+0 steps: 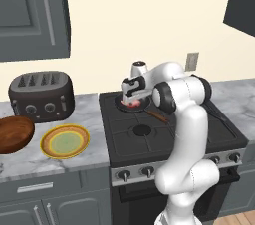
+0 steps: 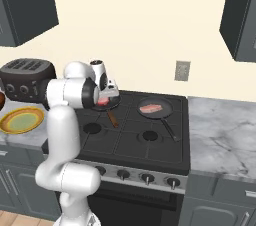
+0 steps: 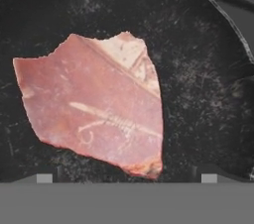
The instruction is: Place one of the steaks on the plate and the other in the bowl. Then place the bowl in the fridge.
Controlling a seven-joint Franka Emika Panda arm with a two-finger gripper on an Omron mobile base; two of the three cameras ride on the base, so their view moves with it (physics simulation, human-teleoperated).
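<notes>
Hand view: the steak [image 3: 96,106] lies flat in a black pan [image 3: 203,94], fingers [image 3: 43,177] spread at 6 o'clock. It looks soft, slick, light; pinching across its raised edge seems best.

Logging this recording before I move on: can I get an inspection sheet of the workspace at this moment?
Surface: black stove between grey marble counters.
Job's things: one steak in a pan under the hand; second steak in another pan; plate and bowl bare on the left counter.
Clutter: toaster.
Grippers: gripper open, tips just short of the steak.
Cables: nothing seen.
Surroundings: dark cabinets, wall outlet.
</notes>
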